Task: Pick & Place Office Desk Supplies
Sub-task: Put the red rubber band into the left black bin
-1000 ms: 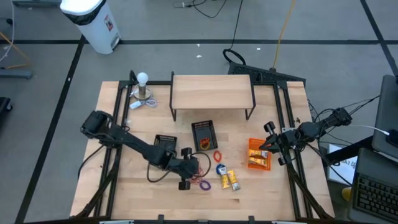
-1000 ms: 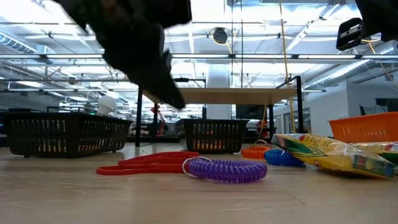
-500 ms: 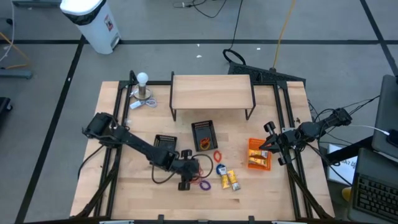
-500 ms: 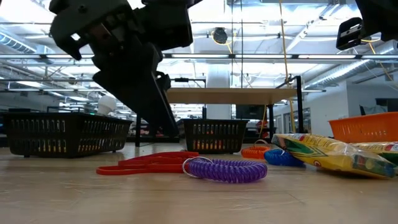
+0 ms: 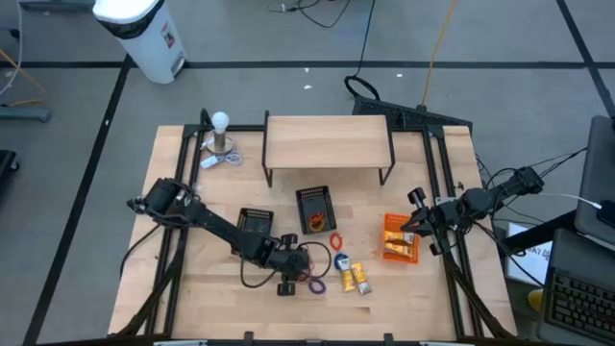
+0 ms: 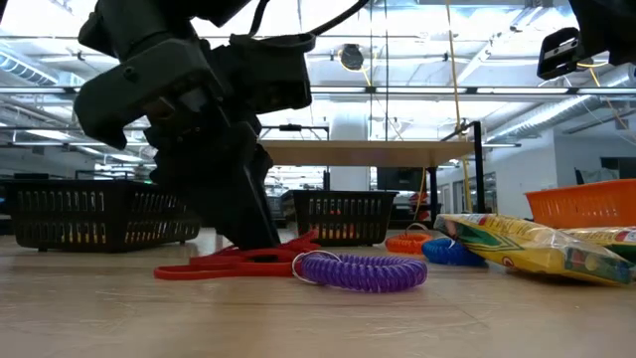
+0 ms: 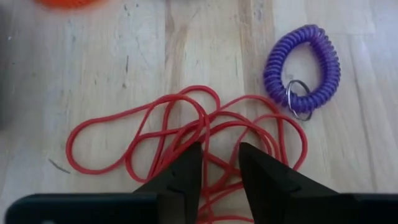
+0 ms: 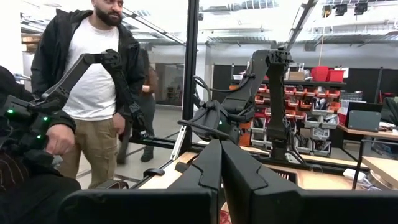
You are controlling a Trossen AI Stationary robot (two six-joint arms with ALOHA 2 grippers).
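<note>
A tangle of thin red rubber bands [image 7: 180,134] lies flat on the wood beside a purple coil keyring [image 7: 303,62], near the table's front middle [image 5: 306,276]. My left gripper [image 7: 221,165] is down over the tangle, pointing at the table, its fingers a narrow gap apart. Yellow packets [image 5: 354,279] with a blue item and an orange band [image 5: 335,240] lie just right of it. My right gripper [image 5: 413,223] waits shut above the right side, next to the orange basket [image 5: 399,237]. My left gripper comes at the red rubber bands from above, pointing down, one fingertip [image 7: 186,171] on each side of a few crossing strands [image 7: 217,163] near the tangle's middle. In the low view the fingers reach down to the bands [image 6: 253,249]. The bands lie slack on the table.
Two black mesh baskets [image 5: 315,210] [image 5: 255,221] stand behind the bands, and a wooden shelf [image 5: 327,142] behind those. A white ball on a metal stand [image 5: 221,135] is at the far left corner. A person stands beyond the table in the right wrist view.
My left gripper has come down from above the table until its fingers stand on the red rubber bands, shifting a little toward the near edge. The bands and the purple coil have stayed where they were.
</note>
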